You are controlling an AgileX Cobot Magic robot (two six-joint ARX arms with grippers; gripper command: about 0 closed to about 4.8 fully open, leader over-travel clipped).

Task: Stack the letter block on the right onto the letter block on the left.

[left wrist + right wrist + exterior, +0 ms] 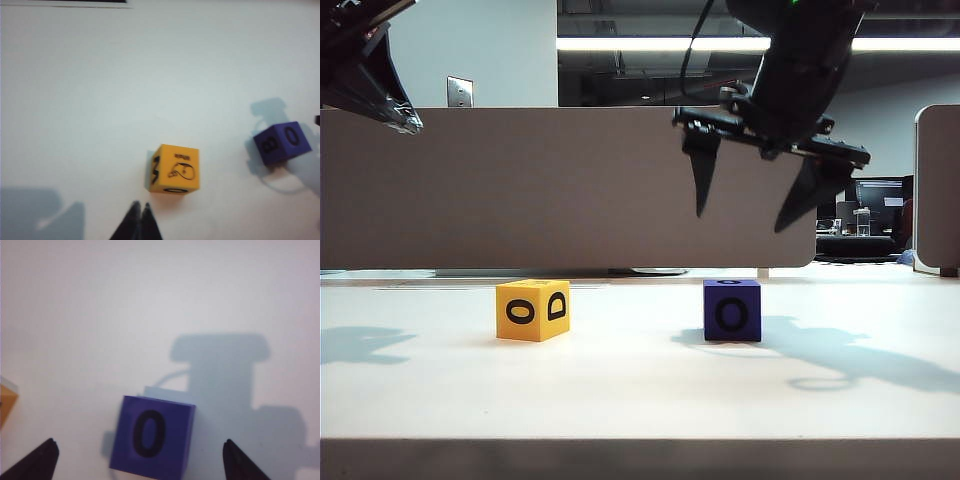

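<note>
The purple letter block [732, 310] stood on the white table [640, 400], well apart from the yellow letter block [532, 310] to its left, nothing between them. The right gripper [750, 205] hung above the purple block, jaws spread wide, empty. The left gripper [140, 222], fingertips pressed together, hovered high up at the left. A beige partition [520, 190] stood behind.

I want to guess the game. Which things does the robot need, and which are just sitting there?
Needed:
- purple block, on the right, under the open right end effector
- yellow block, on the left
- right end effector, open, up above the purple block

Just there:
- white table
- beige partition behind it
</note>
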